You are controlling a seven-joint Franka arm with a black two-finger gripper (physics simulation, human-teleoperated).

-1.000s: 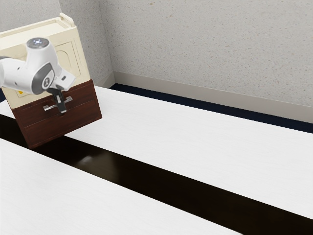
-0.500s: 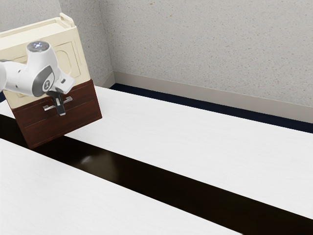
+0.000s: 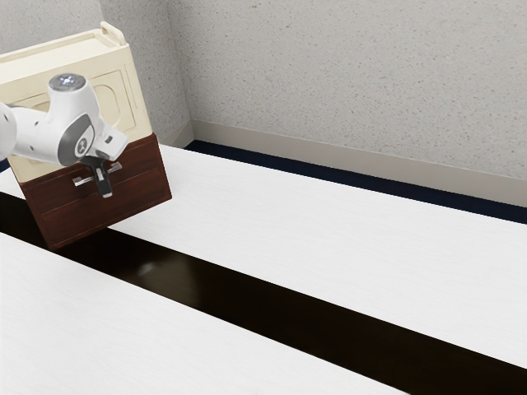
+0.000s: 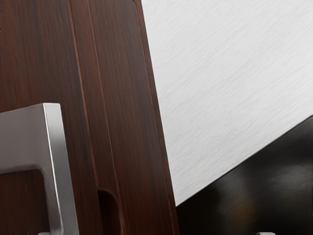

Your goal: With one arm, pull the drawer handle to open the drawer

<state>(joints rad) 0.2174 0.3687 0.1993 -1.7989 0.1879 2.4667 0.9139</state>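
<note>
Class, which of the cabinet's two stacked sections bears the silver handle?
The dark-brown lower section: the handle is on its front, beneath the cream section.

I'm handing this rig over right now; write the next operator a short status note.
Gripper: fingers open, at the handle but not clamped on it; contact unclear.
Handle: silver, on the dark wooden drawer front.
Done: the gripper is at the handle; the drawer looks shut.
Left: likely line up, close the fingers on the handle, and pull the drawer open.
</note>
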